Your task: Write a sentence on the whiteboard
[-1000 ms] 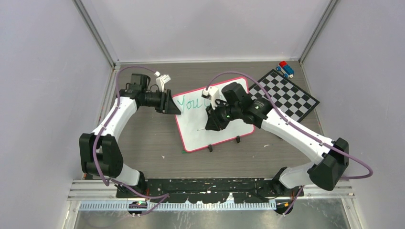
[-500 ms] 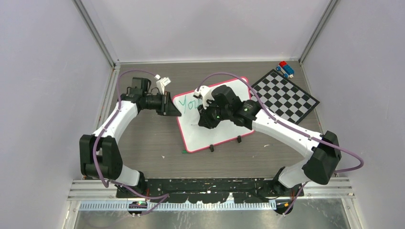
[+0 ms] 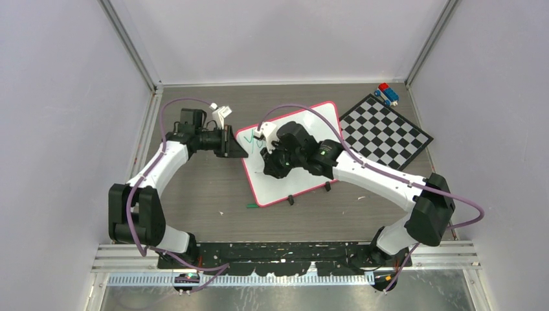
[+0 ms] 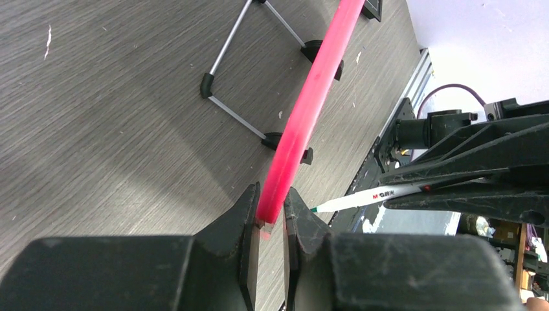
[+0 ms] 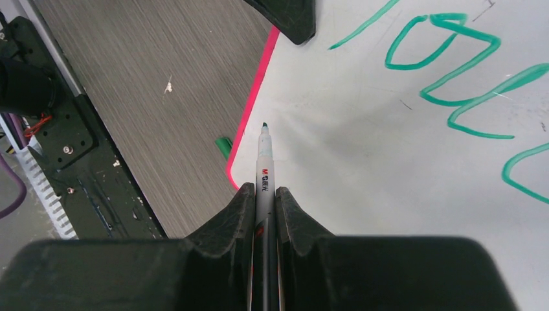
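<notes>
Wood-grain surface [image 3: 194, 188] carrying the whiteboard [image 3: 278, 188]. Grips its pink rim [image 4: 311, 97] with the left pincer [image 4: 268, 197]. Pinches a green marker [image 5: 264, 159] in the right pincer [image 5: 264, 191], tip near green handwriting [image 5: 453, 18].

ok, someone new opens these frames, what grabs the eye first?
The pink-rimmed whiteboard at table centre, with green writing near its far-left corner. The left gripper pinches its left rim, while the right gripper holds a green-tipped marker pointed at bare white near that rim. A checkered board lies at far right.
</notes>
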`<state>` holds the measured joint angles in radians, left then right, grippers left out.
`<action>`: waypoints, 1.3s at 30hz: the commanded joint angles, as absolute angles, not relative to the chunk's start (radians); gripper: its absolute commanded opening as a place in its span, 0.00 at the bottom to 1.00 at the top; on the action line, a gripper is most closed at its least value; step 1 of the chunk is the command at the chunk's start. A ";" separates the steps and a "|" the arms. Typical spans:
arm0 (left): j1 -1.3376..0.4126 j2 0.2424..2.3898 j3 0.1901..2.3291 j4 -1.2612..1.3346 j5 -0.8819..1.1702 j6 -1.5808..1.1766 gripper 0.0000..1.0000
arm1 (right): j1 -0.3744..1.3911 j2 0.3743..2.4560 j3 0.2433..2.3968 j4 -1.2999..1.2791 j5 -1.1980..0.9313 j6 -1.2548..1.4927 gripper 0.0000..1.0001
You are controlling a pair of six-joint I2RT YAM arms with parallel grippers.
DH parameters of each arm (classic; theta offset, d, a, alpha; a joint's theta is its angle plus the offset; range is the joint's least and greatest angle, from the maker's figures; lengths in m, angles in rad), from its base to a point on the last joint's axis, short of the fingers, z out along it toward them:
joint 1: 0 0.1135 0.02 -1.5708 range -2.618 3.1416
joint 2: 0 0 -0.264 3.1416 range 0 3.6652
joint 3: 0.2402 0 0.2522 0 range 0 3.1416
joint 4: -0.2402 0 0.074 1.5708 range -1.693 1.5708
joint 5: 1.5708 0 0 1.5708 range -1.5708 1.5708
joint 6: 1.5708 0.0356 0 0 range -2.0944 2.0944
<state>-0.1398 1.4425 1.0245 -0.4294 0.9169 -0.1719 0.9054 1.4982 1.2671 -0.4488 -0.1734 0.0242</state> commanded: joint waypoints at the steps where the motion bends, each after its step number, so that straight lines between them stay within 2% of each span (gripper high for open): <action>1: -0.143 1.431 1.025 -0.368 0.848 -0.174 0.00 | 0.917 1.500 1.282 -0.400 -0.098 0.008 0.00; 21: -0.143 1.432 1.028 -0.374 0.861 -0.165 0.00 | 0.920 1.554 1.307 -0.403 -0.044 0.012 0.00; 39: -0.143 1.429 1.041 -0.395 0.861 -0.151 0.00 | 0.919 1.506 1.263 -0.465 -0.019 -0.044 0.00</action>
<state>-0.1417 1.4425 1.0245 -0.4229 0.9089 -0.1642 0.9211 1.5471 1.2694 -0.4511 -0.0689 -0.0101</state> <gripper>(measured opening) 0.162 0.203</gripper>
